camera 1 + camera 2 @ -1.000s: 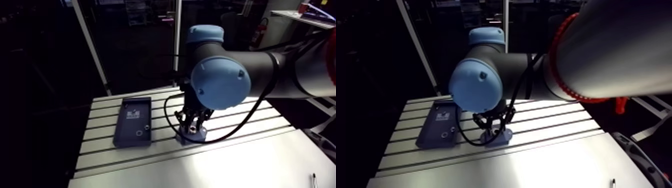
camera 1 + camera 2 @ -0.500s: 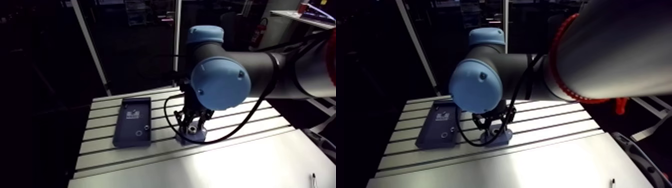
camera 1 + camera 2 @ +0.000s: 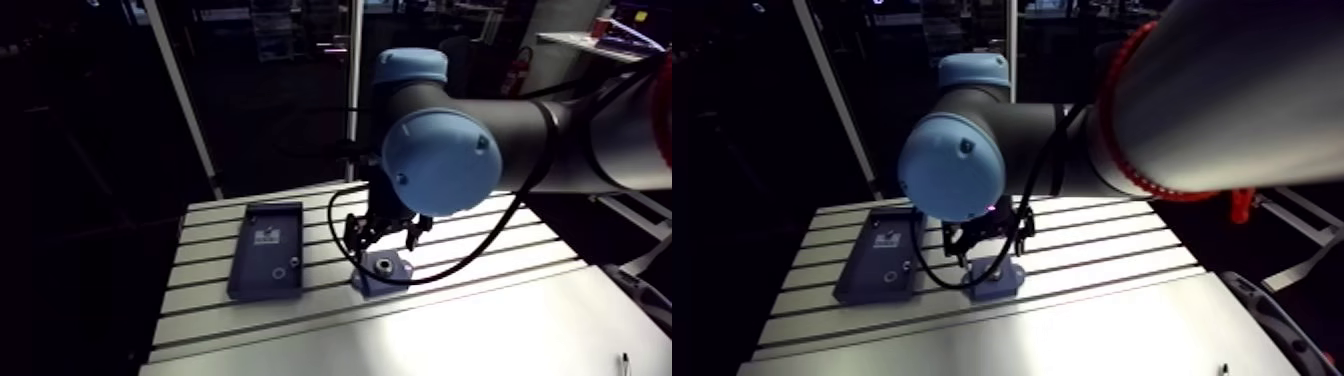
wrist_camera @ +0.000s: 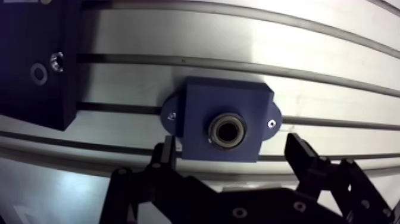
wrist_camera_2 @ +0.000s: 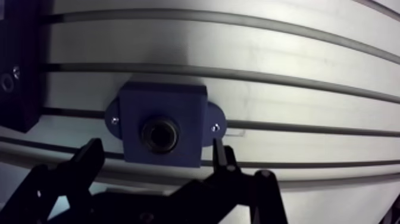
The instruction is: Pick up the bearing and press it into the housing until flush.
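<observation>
- Gripper (image 4: pixel 231 143) hovering just above housing (image 4: pixel 196 113), fingers (image 4: pixel 165 156) spread wide, gripping nothing.
- Bearing (image 4: pixel 227 129) sitting in housing's bore, between fingers; housing resting on table (image 4: pixel 238 36), right of tray (image 3: pixel 250 262).
- Judging: pick and insert done, press step still to come. Bearing rim standing proud of block face; not yet flush.
- Next move calling for square, straight-down push.
- Bearing axis pointing up at gripper.
- Housing's long axis, ear to ear, running left to right across table.

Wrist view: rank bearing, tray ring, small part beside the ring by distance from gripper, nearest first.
1. bearing, in the housing bore, just ahead of the open gripper.
2-3. ring and small part, both in the tray off to one side: too close to call.
</observation>
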`<action>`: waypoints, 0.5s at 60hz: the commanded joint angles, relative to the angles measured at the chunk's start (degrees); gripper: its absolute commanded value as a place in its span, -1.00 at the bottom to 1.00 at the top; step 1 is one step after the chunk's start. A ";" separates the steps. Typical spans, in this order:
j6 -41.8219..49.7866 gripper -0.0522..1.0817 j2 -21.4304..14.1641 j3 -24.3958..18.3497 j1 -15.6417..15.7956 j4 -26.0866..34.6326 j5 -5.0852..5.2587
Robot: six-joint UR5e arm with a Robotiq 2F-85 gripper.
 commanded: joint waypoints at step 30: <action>0.48 0.66 -1.91 -0.79 -0.17 2.81 0.79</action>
